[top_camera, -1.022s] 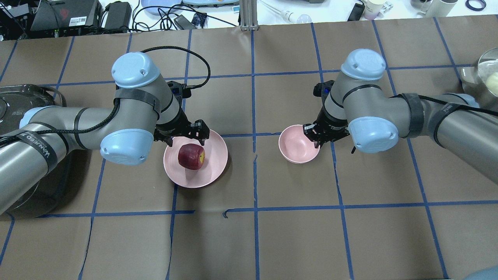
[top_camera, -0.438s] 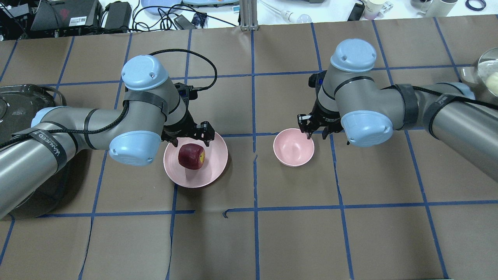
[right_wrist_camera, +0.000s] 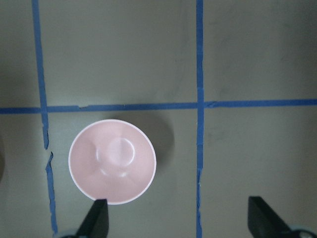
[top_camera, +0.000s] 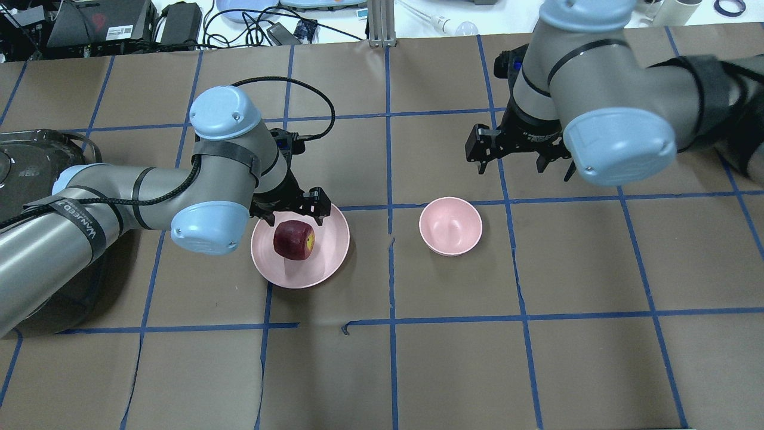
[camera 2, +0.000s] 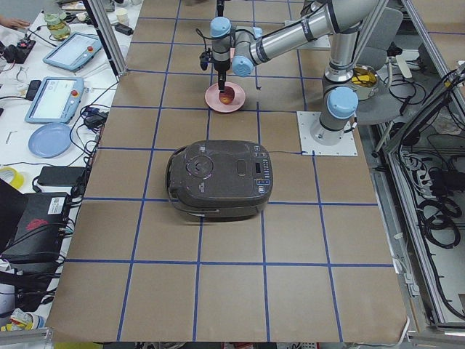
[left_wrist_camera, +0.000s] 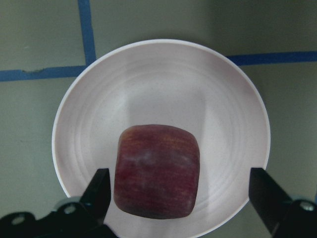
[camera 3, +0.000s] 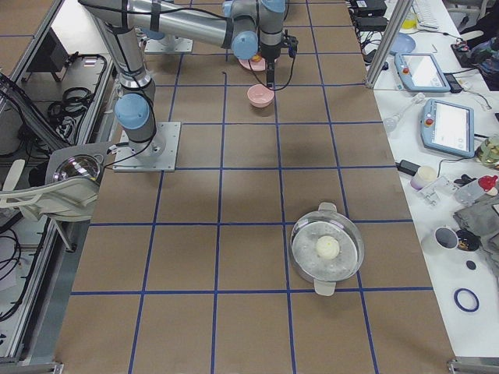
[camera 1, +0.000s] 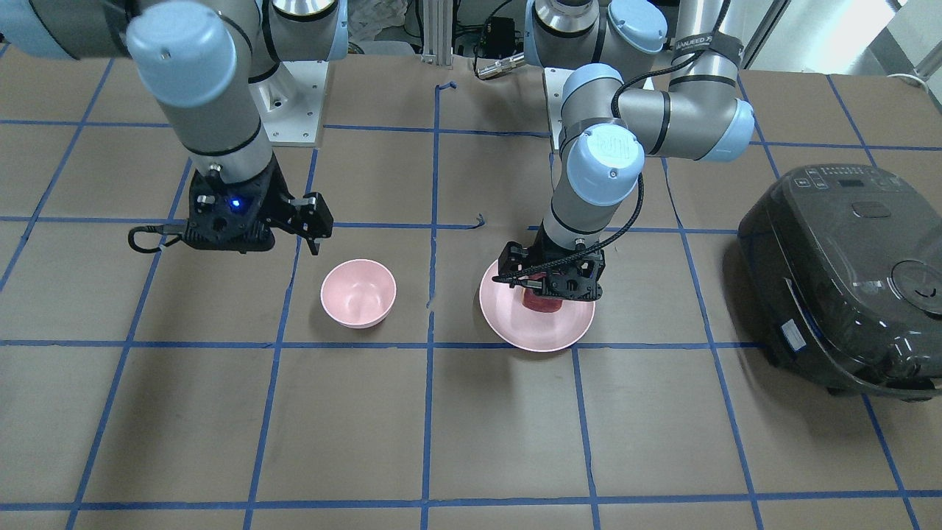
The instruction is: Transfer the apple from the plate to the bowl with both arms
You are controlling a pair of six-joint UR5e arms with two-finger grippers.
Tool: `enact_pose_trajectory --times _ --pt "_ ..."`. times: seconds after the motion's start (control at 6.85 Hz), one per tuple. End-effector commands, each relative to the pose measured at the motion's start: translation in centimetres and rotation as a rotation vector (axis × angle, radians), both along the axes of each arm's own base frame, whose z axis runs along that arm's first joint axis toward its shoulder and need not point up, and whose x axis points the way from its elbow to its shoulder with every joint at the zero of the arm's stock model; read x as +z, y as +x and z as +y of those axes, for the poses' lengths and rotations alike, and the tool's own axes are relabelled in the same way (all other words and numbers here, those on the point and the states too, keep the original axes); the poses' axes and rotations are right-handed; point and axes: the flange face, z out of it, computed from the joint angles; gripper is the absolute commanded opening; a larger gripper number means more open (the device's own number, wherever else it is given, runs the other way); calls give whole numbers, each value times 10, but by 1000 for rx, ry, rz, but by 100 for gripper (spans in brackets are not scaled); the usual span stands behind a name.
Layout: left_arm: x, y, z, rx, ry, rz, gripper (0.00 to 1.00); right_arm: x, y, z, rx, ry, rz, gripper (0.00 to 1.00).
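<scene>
The dark red apple (top_camera: 292,240) sits on the flat pink plate (top_camera: 329,254). My left gripper (top_camera: 292,215) is open and low over the plate, its fingers on either side of the apple without touching it. In the left wrist view the apple (left_wrist_camera: 156,178) lies between the fingertips (left_wrist_camera: 98,191), closer to the left one, on the plate (left_wrist_camera: 163,84). The small pink bowl (top_camera: 450,227) stands empty to the right of the plate. My right gripper (top_camera: 520,164) is open and empty, raised high beyond the bowl. In the right wrist view the bowl (right_wrist_camera: 112,161) sits far below it.
A black rice cooker (camera 1: 846,280) stands on the table at my left, beyond the plate. A metal pot (camera 3: 326,249) holding a pale ball stands far off to my right. The table is brown paper with blue tape lines.
My right gripper has lifted off the bowl's rim and drawn up and back; the bowl ended slightly further left. My left gripper has shifted a little right, over the apple.
</scene>
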Motion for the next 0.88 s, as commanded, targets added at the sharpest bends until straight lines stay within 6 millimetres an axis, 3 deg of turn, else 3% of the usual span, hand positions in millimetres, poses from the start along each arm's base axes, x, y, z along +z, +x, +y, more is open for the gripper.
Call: enact_pose_trajectory --times 0.0,0.44,0.73 --pt "-19 -7 1 -15 28 -7 100 82 1 -6 4 -48 -11 100" --pt "-9 -7 -7 -42 1 -18 100 90 0 -7 11 -74 -4 100" --pt "-23 -5 -1 -56 29 -38 100 89 0 -6 12 -70 -3 100"
